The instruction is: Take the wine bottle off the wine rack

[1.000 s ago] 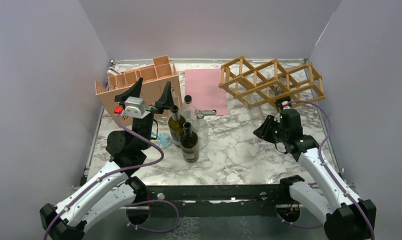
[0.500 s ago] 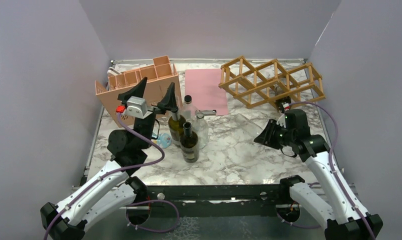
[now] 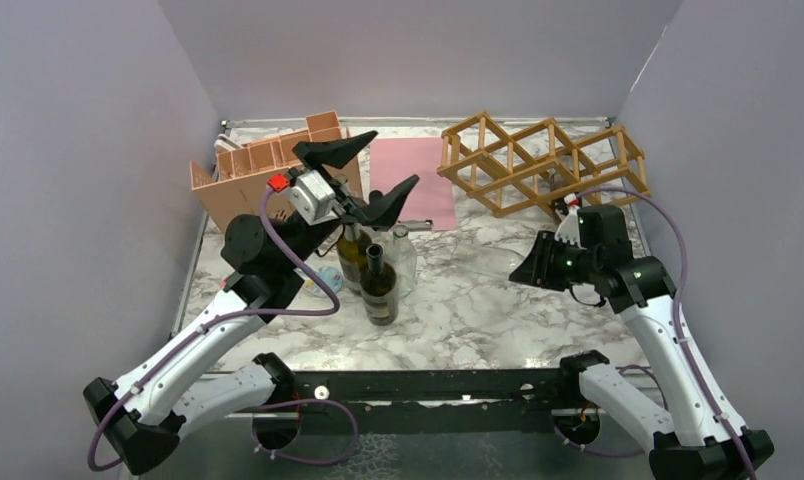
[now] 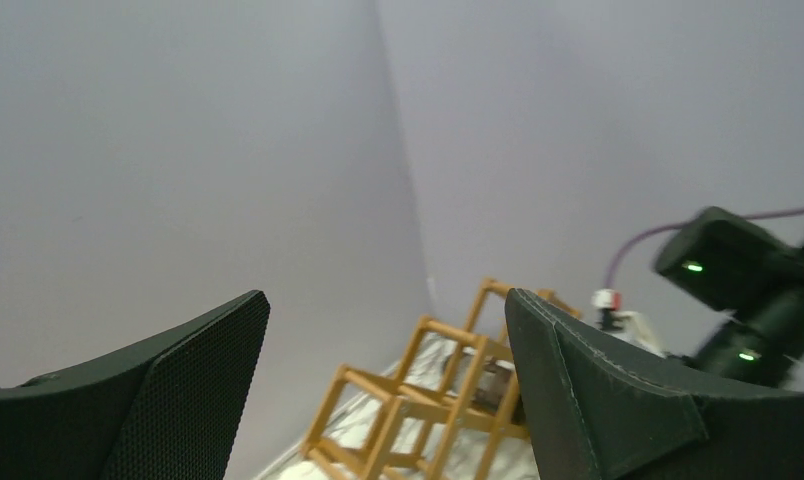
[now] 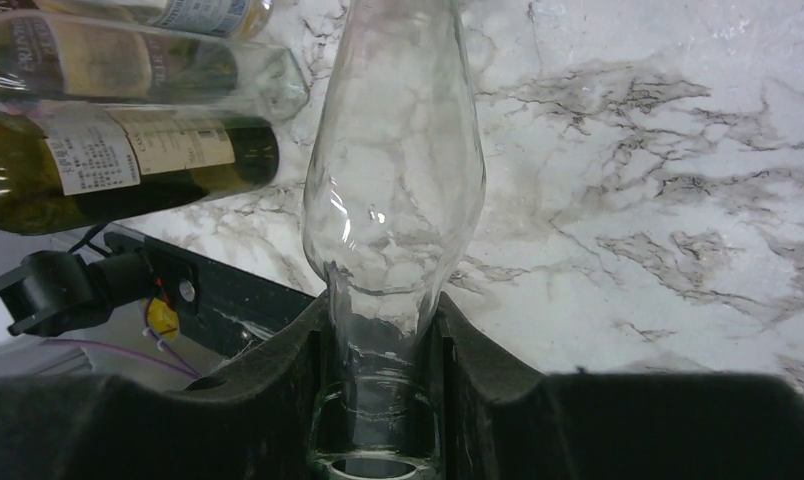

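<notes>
The wine rack (image 3: 543, 165), a golden-brown stick lattice, stands at the back right and also shows in the left wrist view (image 4: 418, 400). My right gripper (image 3: 535, 268) is shut on the neck of a clear glass wine bottle (image 3: 490, 262), held out of the rack, lying sideways above the table in front of it. In the right wrist view the fingers (image 5: 468, 350) clamp the neck and the bottle body (image 5: 393, 170) points away. My left gripper (image 3: 396, 156) is open and empty, raised over the standing bottles and facing the rack. Something dark (image 4: 493, 385) lies in one cell.
Several bottles, dark and clear, (image 3: 378, 285) stand at centre left; they also show in the right wrist view (image 5: 128, 150). A salmon-pink compartment box (image 3: 268, 175) sits at back left, a pink mat (image 3: 410, 180) lies at back centre. Grey walls enclose the marble table (image 3: 478, 310).
My right gripper has drawn back from the rack with the clear bottle. My left gripper has risen and swung right, toward the rack, still open.
</notes>
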